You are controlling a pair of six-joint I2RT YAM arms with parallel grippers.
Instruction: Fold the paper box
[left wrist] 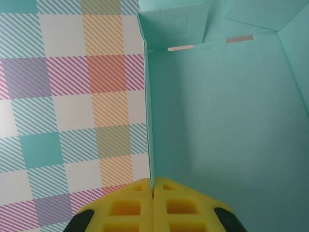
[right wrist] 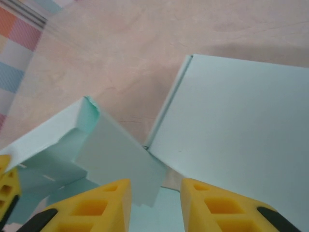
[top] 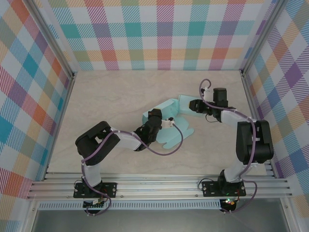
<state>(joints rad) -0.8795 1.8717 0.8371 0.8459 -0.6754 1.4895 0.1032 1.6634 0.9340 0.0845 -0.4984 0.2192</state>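
The paper box (top: 174,121) is a mint-green cardboard sheet, partly folded, lying mid-table. My left gripper (top: 166,122) is shut on a raised side panel of the box (left wrist: 150,125), whose edge runs straight into the closed yellow fingers (left wrist: 125,208). The box's inner face (left wrist: 227,121) spreads to the right of that panel. My right gripper (top: 194,107) hovers open at the box's far right corner. A small loose flap (right wrist: 120,162) pokes between its yellow fingers (right wrist: 212,205) without being pinched, and a larger flat panel (right wrist: 231,135) lies to its right.
The pale marble-patterned tabletop (top: 106,101) is walled in by plaid-patterned panels (top: 159,34) at the back and both sides. An aluminium rail (top: 159,186) runs along the near edge by the arm bases.
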